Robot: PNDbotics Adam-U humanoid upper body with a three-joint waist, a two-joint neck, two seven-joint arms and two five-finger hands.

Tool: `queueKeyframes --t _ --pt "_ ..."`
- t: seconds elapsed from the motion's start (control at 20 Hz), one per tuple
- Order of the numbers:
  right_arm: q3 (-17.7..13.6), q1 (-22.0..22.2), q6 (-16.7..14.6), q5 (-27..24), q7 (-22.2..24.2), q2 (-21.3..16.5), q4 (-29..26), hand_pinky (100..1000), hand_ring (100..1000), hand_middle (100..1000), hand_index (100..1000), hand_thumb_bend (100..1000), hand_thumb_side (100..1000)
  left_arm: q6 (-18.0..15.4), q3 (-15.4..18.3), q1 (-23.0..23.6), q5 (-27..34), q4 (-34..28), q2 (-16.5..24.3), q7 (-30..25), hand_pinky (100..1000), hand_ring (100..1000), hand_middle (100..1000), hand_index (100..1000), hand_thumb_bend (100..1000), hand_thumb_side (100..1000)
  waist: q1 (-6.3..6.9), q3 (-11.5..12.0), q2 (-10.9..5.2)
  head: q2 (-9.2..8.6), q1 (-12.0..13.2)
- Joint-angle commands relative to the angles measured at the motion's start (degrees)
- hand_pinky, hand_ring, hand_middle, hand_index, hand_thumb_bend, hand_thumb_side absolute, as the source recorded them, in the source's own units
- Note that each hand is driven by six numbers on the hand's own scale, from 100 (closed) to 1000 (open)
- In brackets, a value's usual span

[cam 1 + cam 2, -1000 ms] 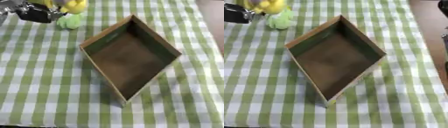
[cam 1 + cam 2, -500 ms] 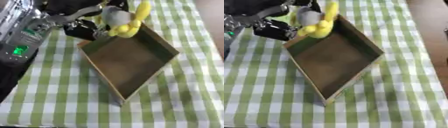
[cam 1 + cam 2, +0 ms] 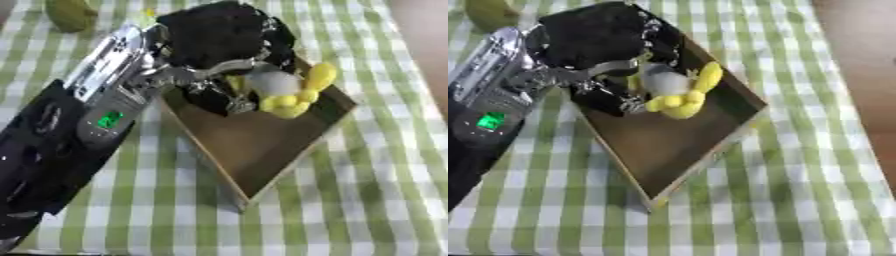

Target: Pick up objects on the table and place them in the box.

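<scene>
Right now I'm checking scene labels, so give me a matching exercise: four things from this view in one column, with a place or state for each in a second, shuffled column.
Things:
1. yellow plush toy
2. open brown cardboard box
3. green rounded object
4. left hand

Places or states:
A. on the cloth at the far left corner
B. fingers curled round the toy
C. held above the box's far part
D. resting on the green checked tablecloth

Pairs: 1-C, 2-D, 3-A, 4-B

Setting resembles a home dining table used as a test bench; green-and-white checked cloth (image 3: 376,165) covers the table; bare brown floor (image 3: 859,55) shows at right; open cardboard box (image 3: 262,145) stands on the cloth; room type otherwise undetermined.
</scene>
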Motion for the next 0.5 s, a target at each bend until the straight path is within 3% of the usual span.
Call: queueKeyframes --t 0.05,0.3,0.35,0.4,0.45,0.5 --pt "-0.5 -0.6 -0.1 0.2 -0.1 -1.6 -0.9 838 841 677 928 100 470 -0.6 -0.3 -0.4 -1.2 2.3 -0.7 -1.3 507 555 569 713 127 100 -0.04 -0.1 -1.33 -0.55 0.2" --pt "-0.6 -0.5 0.0 0.2 -0.2 -1.5 -0.9 838 842 677 928 100 470 -1.9 -0.8 0.1 -2.8 4.9 -1.0 -4.2 655 659 695 845 178 100 0.02 0.0 -1.34 -0.63 0.2" --pt "-0.7 -0.5 0.0 0.2 -0.2 -1.5 -0.9 838 841 677 928 100 470 -2.0 -0.8 0.2 -2.9 5.1 -1.0 -4.8 707 729 762 901 216 100 0.02 0.0 -1.35 -0.64 0.2" --pt "-0.7 -0.4 0.0 0.2 -0.2 -1.5 -0.9 838 842 677 928 100 470 -2.2 -0.8 0.3 -2.9 5.2 -1.0 -5.5 723 748 788 920 233 126 0.02 0.0 -1.36 -0.65 0.2" --pt "-0.7 -0.4 0.0 0.2 -0.2 -1.5 -0.9 838 842 677 928 100 470 -2.4 -0.8 0.4 -2.8 5.3 -1.0 -6.2 761 784 830 953 281 234 0.02 0.0 -1.38 -0.68 0.2" --pt "-0.7 -0.3 0.0 0.2 -0.3 -1.5 -0.9 838 842 677 929 100 470 -2.6 -0.8 0.5 -2.7 5.3 -0.9 -6.8 779 799 847 964 305 266 0.01 0.0 -1.39 -0.71 0.3"
